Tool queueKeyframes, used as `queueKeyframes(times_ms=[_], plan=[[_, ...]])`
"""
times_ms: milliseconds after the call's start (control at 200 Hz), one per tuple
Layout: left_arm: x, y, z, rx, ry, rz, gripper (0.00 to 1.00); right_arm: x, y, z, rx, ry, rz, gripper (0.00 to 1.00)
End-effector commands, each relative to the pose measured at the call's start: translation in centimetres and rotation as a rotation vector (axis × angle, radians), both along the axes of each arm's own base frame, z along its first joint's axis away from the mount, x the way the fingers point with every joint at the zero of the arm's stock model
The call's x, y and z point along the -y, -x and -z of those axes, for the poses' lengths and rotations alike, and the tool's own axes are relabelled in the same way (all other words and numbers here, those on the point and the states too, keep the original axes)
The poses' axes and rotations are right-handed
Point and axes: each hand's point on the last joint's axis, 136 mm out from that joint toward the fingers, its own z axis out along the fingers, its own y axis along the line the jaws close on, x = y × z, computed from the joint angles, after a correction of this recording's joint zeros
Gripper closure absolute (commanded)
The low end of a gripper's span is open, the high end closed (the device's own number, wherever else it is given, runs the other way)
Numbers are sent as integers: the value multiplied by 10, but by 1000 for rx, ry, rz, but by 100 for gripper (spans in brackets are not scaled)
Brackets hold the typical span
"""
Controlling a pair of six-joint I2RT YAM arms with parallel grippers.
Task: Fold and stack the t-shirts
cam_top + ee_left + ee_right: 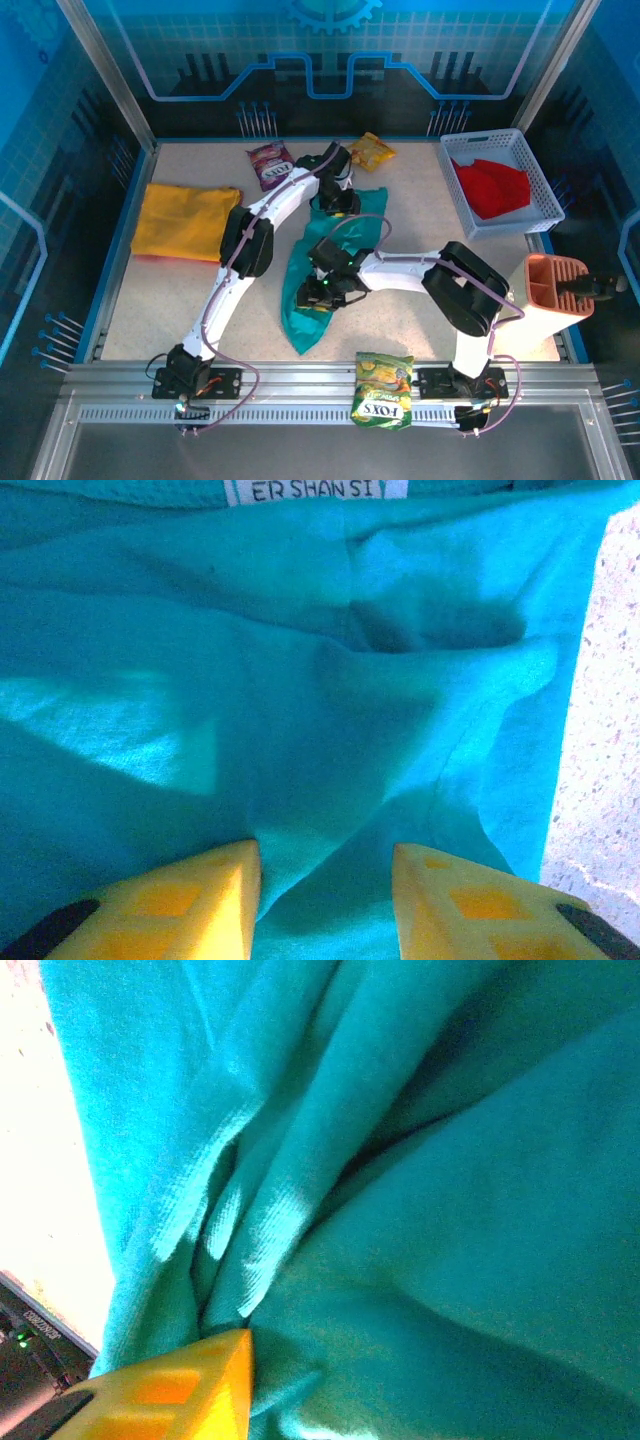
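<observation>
Two yellow fingers [190, 900] of the left gripper [322, 855] stand partly apart, with a raised fold of the teal t-shirt [300, 680] running into the gap; whether they squeeze it I cannot tell. A white label [315, 490] with dark lettering lies at the cloth's far edge. On the right wrist, one yellow finger [190, 1390] presses into bunched teal folds, and its partner is hidden, so that grip too is unclear. From above, the left gripper [340, 200] sits at the shirt's far end and the right gripper [322, 293] near its middle, the shirt lying crumpled lengthways on the speckled table [420, 220]. Well to the left, the yellow-orange t-shirt [185, 220] lies flat. The red t-shirt [495, 185] sits in a white basket [540, 215] at the far right. A purple snack packet [270, 165] and a yellow one [372, 150] lie beyond the arms.
</observation>
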Motion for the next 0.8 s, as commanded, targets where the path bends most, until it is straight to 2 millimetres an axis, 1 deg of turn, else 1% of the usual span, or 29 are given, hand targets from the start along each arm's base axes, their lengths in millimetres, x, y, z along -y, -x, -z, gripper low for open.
queueKeyframes(times_ms=[0,60,185,245,275,365,405,410,420,425,430,440,515,550,620,630,655,695,720,756,796], plan=[[-7,-5,-33,61,8,20,59,37,15,22,-42,149,61,55],[-13,-8,-50,74,29,2,58,49,11,8,9,188,48,49],[-31,-9,-83,79,84,-49,57,76,-1,-31,137,268,10,31],[-39,-7,-100,101,94,-58,56,85,-9,-50,190,268,-10,25],[-42,-6,-110,125,101,-58,55,90,-14,-58,209,267,-10,23],[-49,2,-126,175,106,-66,53,104,-30,-79,264,266,1,20],[-53,7,-135,191,114,-70,52,110,-40,-88,294,271,10,18],[-53,8,-139,198,116,-71,52,112,-41,-88,298,273,13,18],[-55,9,-140,199,118,-73,52,113,-44,-90,307,278,12,18],[-55,9,-137,193,114,-75,52,114,-45,-90,310,280,13,18],[-55,10,-141,201,118,-75,52,115,-46,-91,314,282,15,17],[-56,12,-142,203,118,-77,52,117,-49,-93,324,287,16,17],[-63,23,-152,224,123,-92,52,132,-72,-103,367,314,41,15],[-68,28,-156,240,127,-104,51,136,-82,-106,375,312,45,12],[-79,39,-160,277,127,-147,51,138,-101,-111,379,287,37,11],[-80,41,-161,282,131,-153,51,139,-104,-111,377,289,39,11],[-83,46,-160,295,136,-161,50,141,-110,-111,376,292,40,7],[-89,55,-159,310,136,-180,48,143,-122,-110,389,291,39,4],[-93,60,-161,323,138,-192,47,145,-128,-109,397,298,43,0],[-98,68,-161,336,139,-198,46,147,-138,-108,412,305,48,0],[-104,77,-159,342,133,-208,41,149,-148,-106,423,306,54,0]])
